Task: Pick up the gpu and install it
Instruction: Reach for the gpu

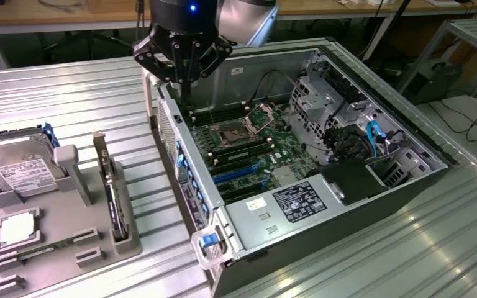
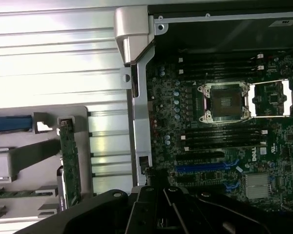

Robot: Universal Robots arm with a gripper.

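Note:
The gpu (image 1: 111,186) stands on edge in a slot of the grey holder (image 1: 72,245) at the exterior view's left, thin, with its silver bracket end up. The wrist view shows its green board edge (image 2: 69,165). My gripper (image 1: 182,81) hangs over the rear corner of the open computer case (image 1: 437,155), well apart from the gpu. Its fingers meet with nothing between them. The wrist view has the gripper (image 2: 171,212) above the case wall, with the motherboard (image 2: 219,146) and its blue expansion slots (image 2: 205,168) beside it.
A silver hard drive (image 1: 19,164) and a small square CPU chip (image 1: 19,228) also sit in the grey holder. The case lies open on a ribbed metal table (image 1: 72,105). Inside it are drive cages and cables (image 1: 371,136).

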